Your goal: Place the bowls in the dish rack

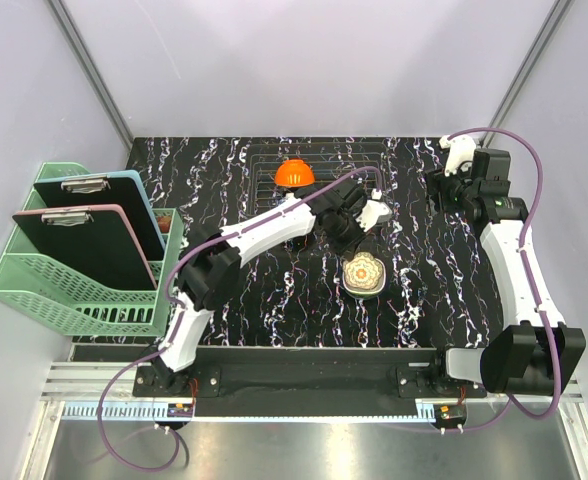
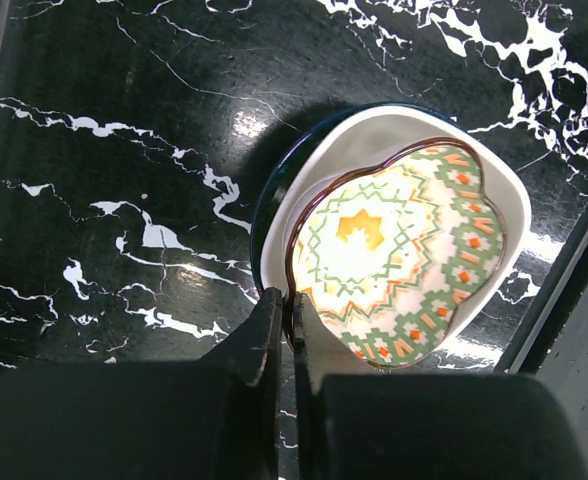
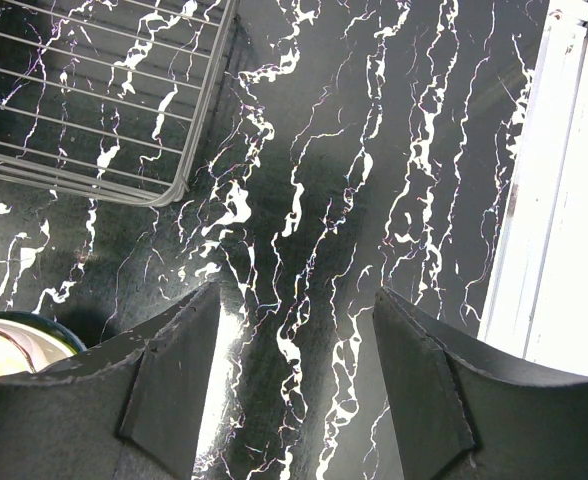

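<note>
The table top had a glossy black marble-pattern finish with white veining and glare. The patterned bowl and the white bowl under it showed a smooth glazed sheen. The dish rack was thin metal wire. The right gripper fingers were matt black, rough-edged. The basket was mint-green slatted plastic.

Left gripper reaches mid-table, a floral bowl just below its jaws; beyond them, leftward, an orange bowl sits in the dish rack
</note>
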